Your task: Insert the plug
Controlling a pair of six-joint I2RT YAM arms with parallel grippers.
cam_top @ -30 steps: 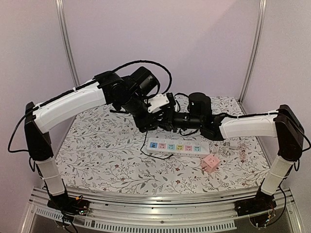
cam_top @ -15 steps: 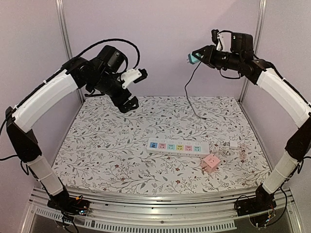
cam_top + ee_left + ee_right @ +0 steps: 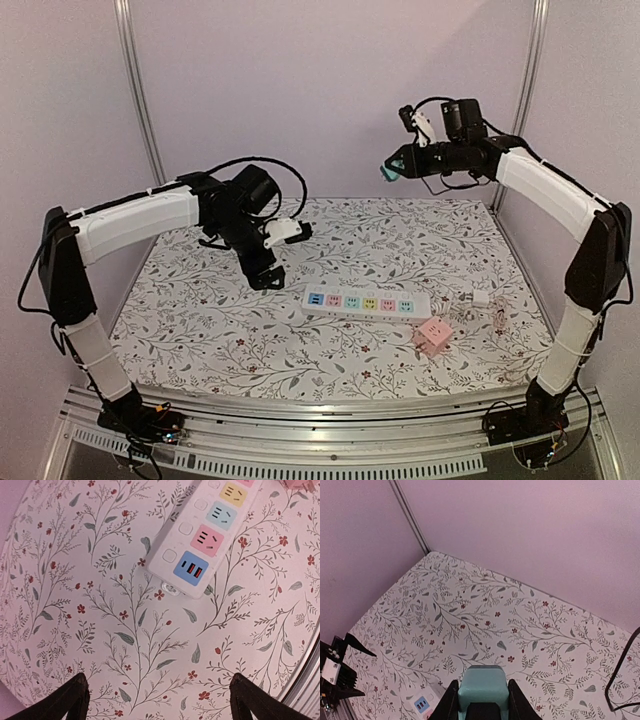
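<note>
The white power strip (image 3: 365, 303) with several coloured sockets lies flat on the floral tablecloth (image 3: 200, 310). In the left wrist view its blue USB end (image 3: 189, 570) is near the top. My left gripper (image 3: 265, 272) hovers just left of that end, open and empty, its two dark fingertips (image 3: 75, 700) far apart. My right gripper (image 3: 395, 170) is raised high above the back of the table, shut on a teal plug (image 3: 482, 685). The plug also shows in the top view (image 3: 386, 173).
A pink cube adapter (image 3: 433, 337) sits right of the strip's front. A small white charger (image 3: 483, 299) lies at the strip's right end. A black cable (image 3: 620, 675) loops at the right. Metal posts (image 3: 138, 100) stand at the back corners.
My left arm has come down from high at the back to some way above the table beside the strip's left end. My right arm has moved right and up, still holding the plug.
</note>
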